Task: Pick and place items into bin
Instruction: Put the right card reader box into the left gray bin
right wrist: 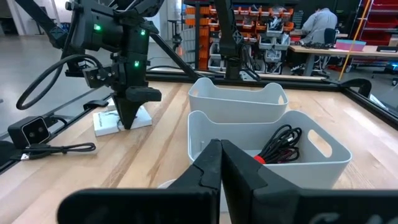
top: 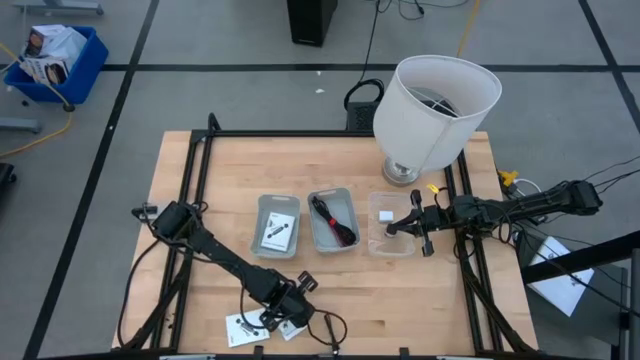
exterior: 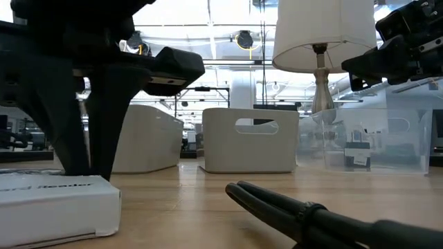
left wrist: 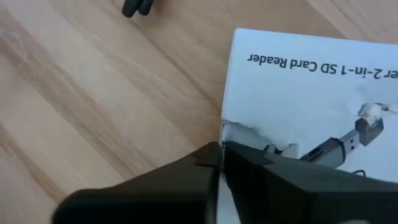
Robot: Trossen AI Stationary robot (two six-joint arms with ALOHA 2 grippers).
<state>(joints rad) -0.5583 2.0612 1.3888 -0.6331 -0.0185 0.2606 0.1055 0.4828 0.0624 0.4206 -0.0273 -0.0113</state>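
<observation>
Cable bundle (top: 335, 221) fills middle bin (top: 334, 242); left bin (top: 277, 248) holds card (top: 278, 229).

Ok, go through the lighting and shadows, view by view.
Low view: the bright room behind turns the left hand into a silhouette above the white card; the lampshade looks bright. High view: even light, faint shadows by the bins. Left wrist view: card bright, fingers dark. Right wrist view: green lights on the left arm.
</observation>
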